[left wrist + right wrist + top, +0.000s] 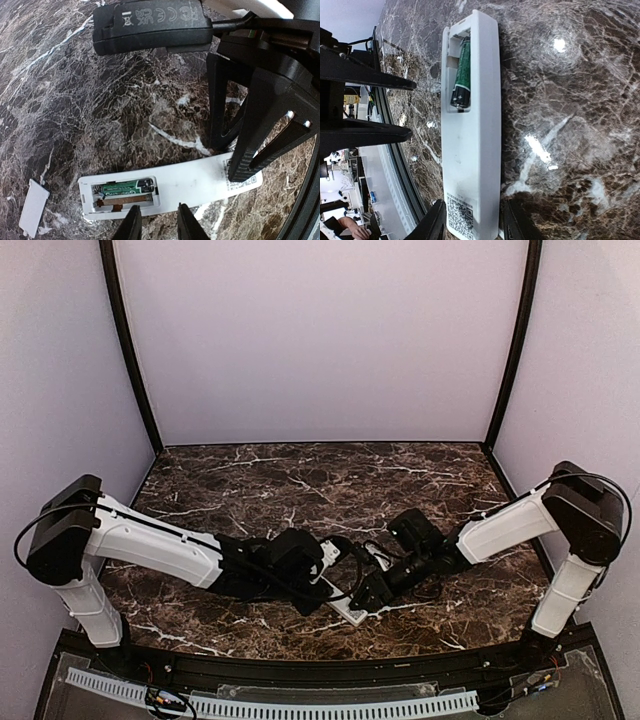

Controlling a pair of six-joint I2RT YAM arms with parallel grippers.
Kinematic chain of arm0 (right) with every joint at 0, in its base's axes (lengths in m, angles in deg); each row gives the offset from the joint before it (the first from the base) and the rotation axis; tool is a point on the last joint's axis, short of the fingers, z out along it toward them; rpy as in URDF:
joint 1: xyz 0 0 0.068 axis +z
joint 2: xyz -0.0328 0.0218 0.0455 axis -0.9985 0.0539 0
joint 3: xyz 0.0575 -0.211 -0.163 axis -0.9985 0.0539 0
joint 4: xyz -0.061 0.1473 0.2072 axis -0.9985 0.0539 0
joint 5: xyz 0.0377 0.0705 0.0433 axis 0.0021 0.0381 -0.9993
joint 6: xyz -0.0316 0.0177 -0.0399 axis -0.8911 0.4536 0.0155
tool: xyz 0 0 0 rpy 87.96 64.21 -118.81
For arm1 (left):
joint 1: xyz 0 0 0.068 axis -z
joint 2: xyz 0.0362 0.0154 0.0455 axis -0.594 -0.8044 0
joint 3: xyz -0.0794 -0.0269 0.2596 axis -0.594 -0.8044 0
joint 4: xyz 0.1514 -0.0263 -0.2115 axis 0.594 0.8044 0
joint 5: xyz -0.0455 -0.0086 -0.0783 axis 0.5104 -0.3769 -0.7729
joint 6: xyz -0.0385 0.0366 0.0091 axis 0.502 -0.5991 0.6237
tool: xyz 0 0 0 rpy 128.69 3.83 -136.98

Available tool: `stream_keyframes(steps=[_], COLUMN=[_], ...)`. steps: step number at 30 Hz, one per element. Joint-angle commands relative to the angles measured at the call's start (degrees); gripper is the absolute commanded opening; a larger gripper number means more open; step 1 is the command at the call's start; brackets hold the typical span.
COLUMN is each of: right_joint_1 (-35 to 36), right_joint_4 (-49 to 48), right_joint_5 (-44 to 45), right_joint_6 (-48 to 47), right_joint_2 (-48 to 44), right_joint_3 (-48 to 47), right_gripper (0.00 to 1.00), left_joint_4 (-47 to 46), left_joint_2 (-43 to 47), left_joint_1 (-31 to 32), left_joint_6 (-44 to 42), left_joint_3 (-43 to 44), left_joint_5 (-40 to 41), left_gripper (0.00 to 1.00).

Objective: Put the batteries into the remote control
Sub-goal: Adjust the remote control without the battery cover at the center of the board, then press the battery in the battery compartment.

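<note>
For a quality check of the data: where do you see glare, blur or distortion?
Right wrist: two white glare spots on the table, remote sharp; left wrist: wide-angle bending at the edges, battery clear; top external: even, soft light, no glare.

White remote control [472, 165] flat, back up, compartment open; one green battery [462, 75] seated inside.

Dark marble-patterned table [250, 480], two white pieces lying on it.
I see the remote control [195, 182] flat on the marble, back side up, near the front edge. A small white panel [34, 207] lies apart from it, beyond its open end.
</note>
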Motion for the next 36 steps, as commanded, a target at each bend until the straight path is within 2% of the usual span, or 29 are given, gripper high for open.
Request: stream_keyframes(steps=[1, 36], right_joint_1=[0.88, 1.6], right_joint_4=[0.3, 1.2], right_joint_5=[2.29, 4.35], right_joint_6=[-0.17, -1.53], right_joint_2=[1.0, 4.35], right_joint_3=[1.4, 1.49], right_gripper=[0.38, 0.31], left_joint_4=[0.02, -0.22], left_joint_2=[-1.15, -3.68], left_joint_1=[0.4, 0.4], left_joint_6=[-1.26, -3.25], left_joint_3=[1.99, 3.62], left_joint_5=[1.38, 4.67], left_gripper=[0.26, 0.23])
